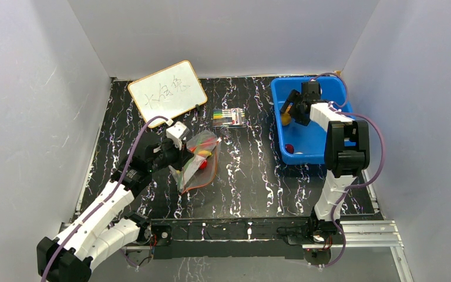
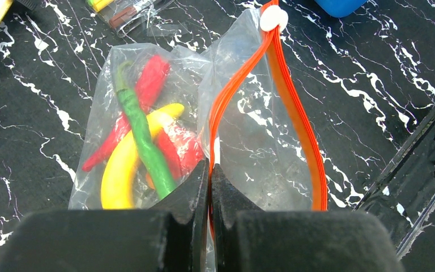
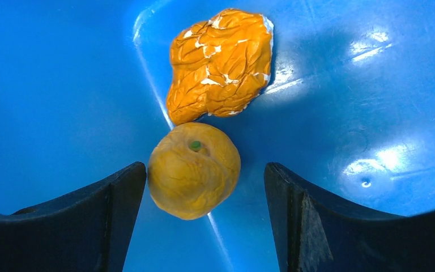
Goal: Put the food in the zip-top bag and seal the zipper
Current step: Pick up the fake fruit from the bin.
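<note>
Top external view of a black marbled table [image 1: 258, 182]: at centre left, the left gripper [image 1: 179, 157] is pinched shut on the zipper [image 2: 294, 107] at the edge of the zip-top bag [image 1: 202, 164]. The bag lies on the table with its mouth gaping, and a banana [image 2: 119, 167], green pepper [image 2: 144, 141] and red chili [image 2: 147, 85] are inside. At upper right, the right gripper [image 1: 290, 110] reaches into a blue tub [image 1: 311, 154], its fingers spread wide on either side of a round orange fruit [image 3: 194, 170] – a crumpled orange piece [image 3: 221, 65] lies just beyond. A marker pack [image 1: 229, 117] and a whiteboard [image 1: 167, 90] lie near the top
</note>
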Tool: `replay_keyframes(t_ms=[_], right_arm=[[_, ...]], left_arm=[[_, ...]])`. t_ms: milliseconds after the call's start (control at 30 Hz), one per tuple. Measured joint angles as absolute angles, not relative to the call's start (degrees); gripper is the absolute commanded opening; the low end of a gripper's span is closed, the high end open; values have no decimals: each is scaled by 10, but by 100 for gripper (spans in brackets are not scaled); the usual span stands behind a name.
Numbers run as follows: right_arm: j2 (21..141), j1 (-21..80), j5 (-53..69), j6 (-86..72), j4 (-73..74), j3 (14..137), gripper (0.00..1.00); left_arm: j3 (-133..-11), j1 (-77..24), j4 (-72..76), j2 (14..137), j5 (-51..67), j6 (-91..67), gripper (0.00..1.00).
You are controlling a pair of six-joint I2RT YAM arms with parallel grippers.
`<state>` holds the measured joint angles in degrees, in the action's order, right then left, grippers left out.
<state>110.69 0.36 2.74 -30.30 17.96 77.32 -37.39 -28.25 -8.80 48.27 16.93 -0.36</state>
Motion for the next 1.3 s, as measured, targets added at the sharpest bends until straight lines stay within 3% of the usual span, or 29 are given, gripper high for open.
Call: replay_keyframes(t_ms=[167, 400, 733, 1300], right_arm=[[1111, 4, 29, -308, 181, 773, 68], [1127, 4, 50, -303, 177, 771, 52], [1120, 4, 49, -282, 174, 762, 42], [921, 5, -47, -226, 267, 704, 33]], left_arm=[[-374, -283, -88, 479, 169, -1, 0], [-374, -283, -88, 471, 169, -2, 0], [-374, -283, -91, 470, 157, -2, 0], [-377, -283, -95, 455, 154, -46, 0]])
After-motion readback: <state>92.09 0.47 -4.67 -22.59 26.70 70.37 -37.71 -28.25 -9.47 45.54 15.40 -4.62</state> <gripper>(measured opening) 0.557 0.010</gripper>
